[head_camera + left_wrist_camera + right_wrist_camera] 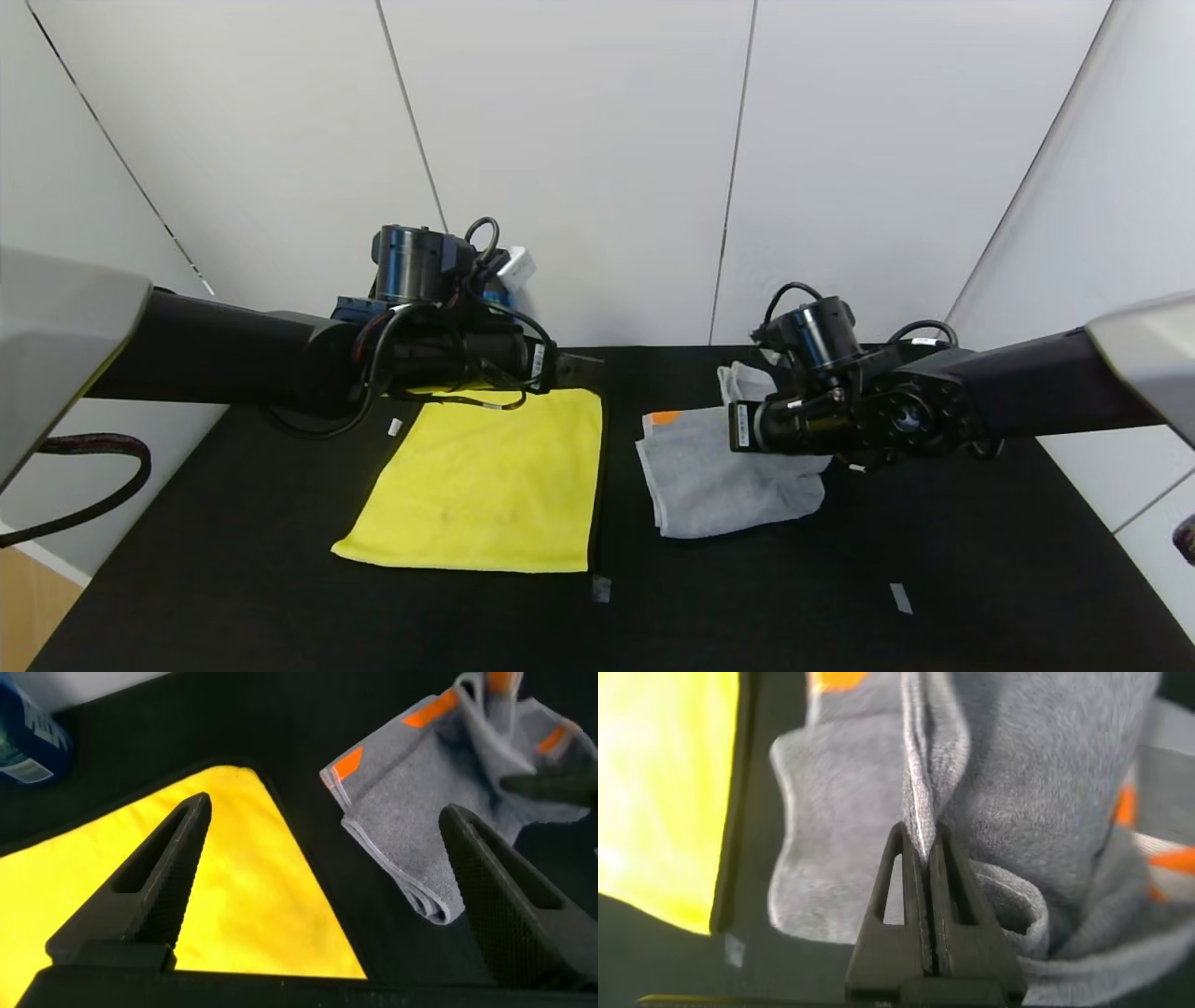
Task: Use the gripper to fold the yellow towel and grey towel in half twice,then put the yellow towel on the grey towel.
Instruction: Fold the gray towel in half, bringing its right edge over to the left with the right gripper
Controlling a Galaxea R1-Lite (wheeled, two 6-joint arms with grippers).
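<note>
Two cloths lie before me on the black table [280, 579], and what matters is which of my arms is nearer which. From my head, the bright yellow, roughly square microfibre towel [485, 485] lies flat on my left side, its far edge just under my left gripper [569, 366], which hangs over the far right corner of that cloth. The larger grey terry towel with orange patches [709, 485] sits bunched and part-folded on my right, apart from the yellow one across a strip of bare table. My right gripper [742, 425] is at its far side, pointing toward my left across it.

Through my left wrist, my left fingers [154, 891] stand wide apart with nothing between them; the yellow towel [224, 905] lies below them, one corner pointing away, and the grey towel [411, 831] lies beyond, off to the side.

Through my right wrist, my right gripper's [929, 868] jaws are pressed together on a raised fold of the grey towel [1018, 793], the pinched edge running straight away from the tips. The yellow towel [663, 793] shows at the side, beyond the grey one.

I judge the grey fold is the step in hand: the held edge should travel along my jaws' own line, toward the yellow side, while my left waits over its own cloth.
</note>
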